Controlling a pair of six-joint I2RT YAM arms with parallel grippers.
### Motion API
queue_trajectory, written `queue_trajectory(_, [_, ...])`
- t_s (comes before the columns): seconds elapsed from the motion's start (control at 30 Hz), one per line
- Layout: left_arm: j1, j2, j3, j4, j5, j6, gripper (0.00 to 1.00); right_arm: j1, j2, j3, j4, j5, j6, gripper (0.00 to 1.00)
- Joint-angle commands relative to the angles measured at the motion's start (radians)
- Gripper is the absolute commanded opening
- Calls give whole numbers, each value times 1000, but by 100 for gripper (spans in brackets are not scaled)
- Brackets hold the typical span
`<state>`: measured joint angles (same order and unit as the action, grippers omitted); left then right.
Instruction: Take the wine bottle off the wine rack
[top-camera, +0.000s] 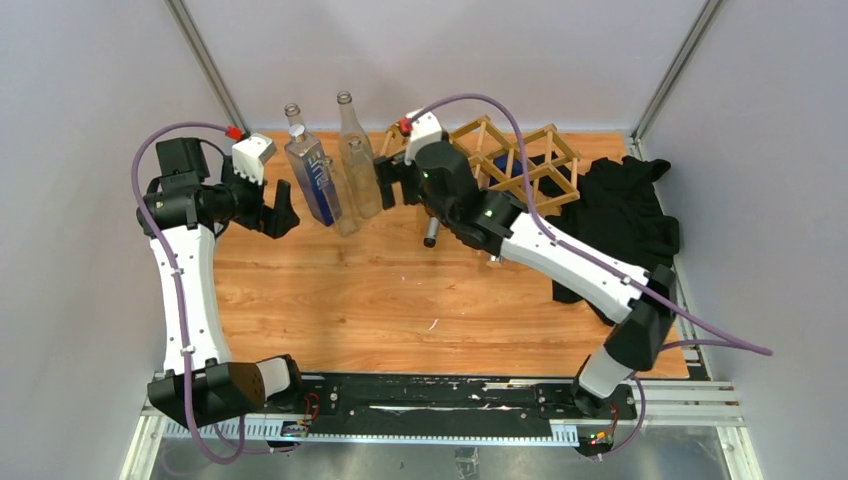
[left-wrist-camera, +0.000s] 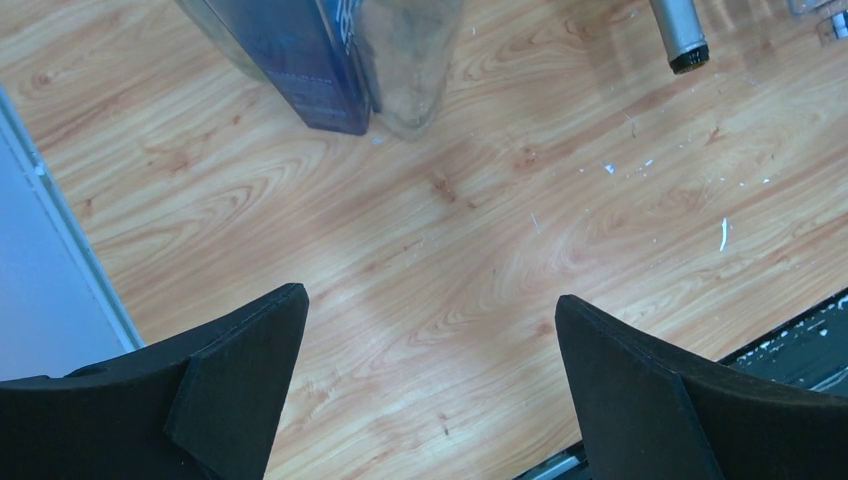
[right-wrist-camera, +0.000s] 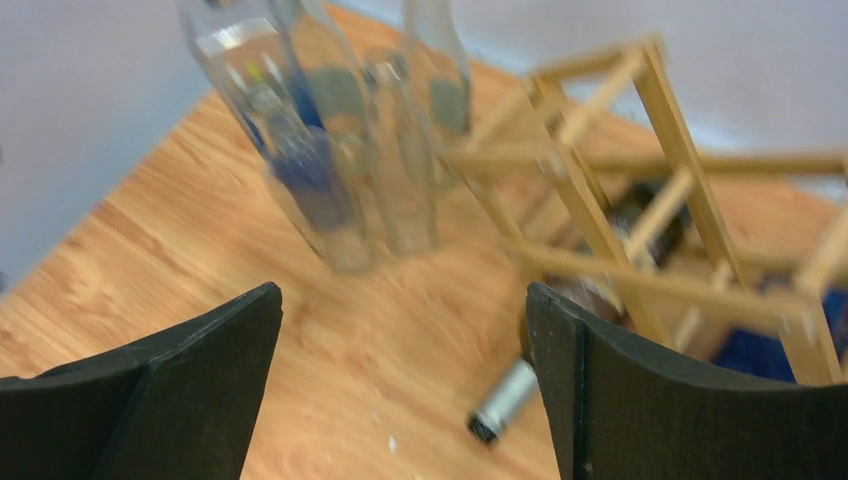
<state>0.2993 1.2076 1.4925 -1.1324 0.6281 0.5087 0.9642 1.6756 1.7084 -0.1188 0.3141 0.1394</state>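
Note:
The light wooden lattice wine rack (top-camera: 525, 160) stands at the back right of the table and shows blurred in the right wrist view (right-wrist-camera: 620, 180). A dark wine bottle (right-wrist-camera: 655, 215) lies in a low cell, its silver-capped neck (top-camera: 432, 236) sticking out toward the front; the cap also shows in the wrist views (right-wrist-camera: 503, 400) (left-wrist-camera: 680, 35). My right gripper (top-camera: 385, 185) (right-wrist-camera: 400, 290) is open and empty, above the table just left of the rack and above the neck. My left gripper (top-camera: 283, 210) (left-wrist-camera: 430, 300) is open and empty, left of the standing bottles.
Several clear glass bottles stand at the back left, one with a blue label (top-camera: 312, 180) (left-wrist-camera: 300, 60) and a taller clear one (top-camera: 357, 165) (right-wrist-camera: 400, 190), between the two grippers. A black cloth (top-camera: 625, 215) lies at the right edge beside the rack.

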Motion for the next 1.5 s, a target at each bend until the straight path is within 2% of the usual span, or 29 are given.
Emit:
queue_trajectory(0.0, [8,-18,-24,-28,26,31,100,-18,-79,-215,-165,148,160,95])
queue_trajectory(0.13, [7,-37,-41,-30,37,32,100,-52,-103,-344,-166,118,254,96])
queue_trajectory(0.33, [7,-63,-61,-30,64,17,100,-93,-18,-348,-196,86,313,97])
queue_trajectory(0.67, [8,-98,-47,-41,32,12,100,-178,161,-279,-189,12,442,82])
queue_trajectory(1.0, [7,-74,-36,-48,95,-16,100,-228,287,-223,-149,-59,555,70])
queue_trajectory(1.27, [7,-109,-62,-49,138,-9,100,-230,234,-306,-75,-41,619,51])
queue_trajectory(1.4, [8,-125,-82,-49,159,-7,100,-230,187,-372,-15,-15,644,31])
queue_trajectory(1.47, [7,-134,-95,-49,172,2,100,-229,157,-428,21,-10,653,15])
